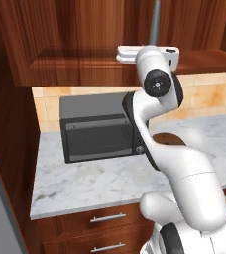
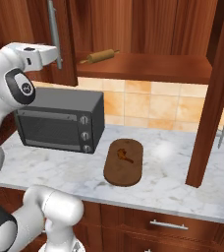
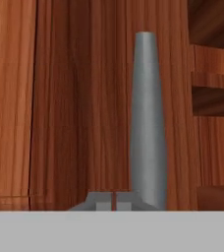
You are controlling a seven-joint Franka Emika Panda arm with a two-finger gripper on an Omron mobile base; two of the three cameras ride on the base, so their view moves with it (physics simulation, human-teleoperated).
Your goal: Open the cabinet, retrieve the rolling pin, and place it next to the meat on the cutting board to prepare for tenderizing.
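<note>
At far left in the right base view, the white two-finger end effector sits against the long vertical silver bar handle of the reddish-brown wooden wall cabinet; whether it grips the bar cannot be told. In the hand view its fingertips are pressed together, with the handle rising just beside them. Below stands the dark grey box-shaped toaster oven on the white marbled tabletop. Further right, the slim light-tan wooden rolling pin lies on the open cabinet's shelf, well apart from the end effector. Lower down, the flat dark-brown oval wooden cutting board rests on the tabletop just right of the oven, and the small orange-brown lump of meat lies on it. At far right, the other cabinet door stands swung open.
</note>
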